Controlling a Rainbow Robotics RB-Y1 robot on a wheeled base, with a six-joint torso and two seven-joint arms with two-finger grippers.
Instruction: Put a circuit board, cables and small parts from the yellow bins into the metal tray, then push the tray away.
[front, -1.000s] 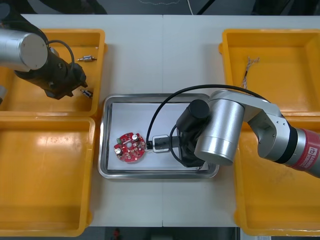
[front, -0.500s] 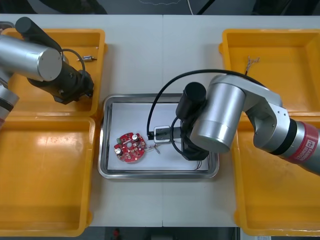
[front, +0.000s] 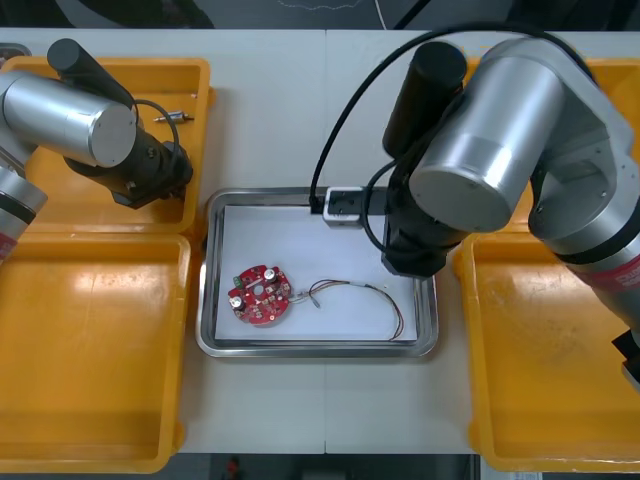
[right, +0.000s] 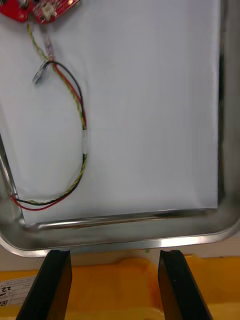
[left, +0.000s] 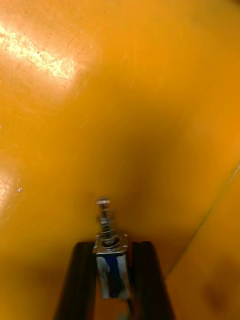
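The left gripper (left: 112, 250), in the far left bin (front: 197, 110), pinched a small metal part (left: 111, 267), its thin end pointing out past the fingertips; the tray (front: 318, 349) lay just to its right. The right gripper (right: 115, 256) hovered spread and empty over the tray's rim.

free: metal tray (front: 203, 300) far-left corner | obstacles: circuit board (front: 258, 294), cable (right: 85, 144), right arm (front: 500, 140) overhead
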